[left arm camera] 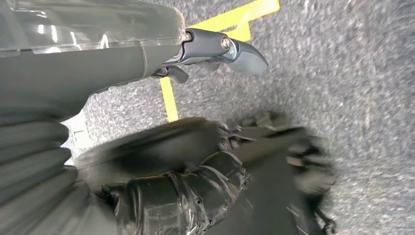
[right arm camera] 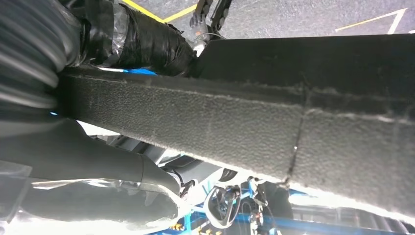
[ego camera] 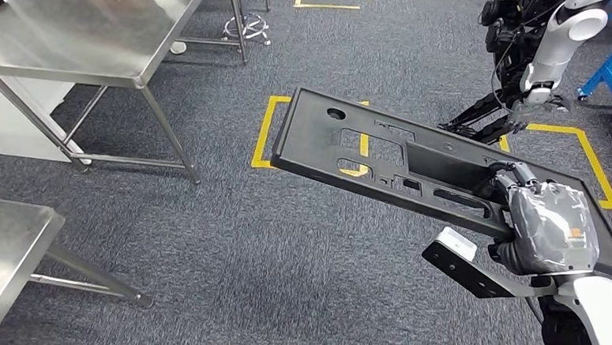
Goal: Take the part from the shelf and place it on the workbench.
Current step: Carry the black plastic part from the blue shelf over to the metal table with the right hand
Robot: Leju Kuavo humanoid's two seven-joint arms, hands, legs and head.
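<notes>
Head view: right hand (ego camera: 547, 227) clenched the near right end of the part (ego camera: 381, 157), which jutted far-left over carpet, well apart from the steel worktop (ego camera: 82, 42) at far left. Carry looked best kept level, long end swung wide of the worktop legs.

Left wrist: left hand (left arm camera: 147, 58) hung over carpet, fingers (left arm camera: 244, 51) seemingly released.

Right wrist: fingers (right arm camera: 142, 41) wrapped the part's edge.

The right hand (right arm camera: 98, 112) grips the edge of the black part (right arm camera: 274, 132): the tape-wrapped thumb (right arm camera: 142, 44) lies on one face, the grey fingers (right arm camera: 98, 166) on the other. Grey carpet floor (right arm camera: 293, 17) with yellow lines (right arm camera: 147, 13) lies beyond; a blue frame (right arm camera: 293, 226) shows past the part.
</notes>
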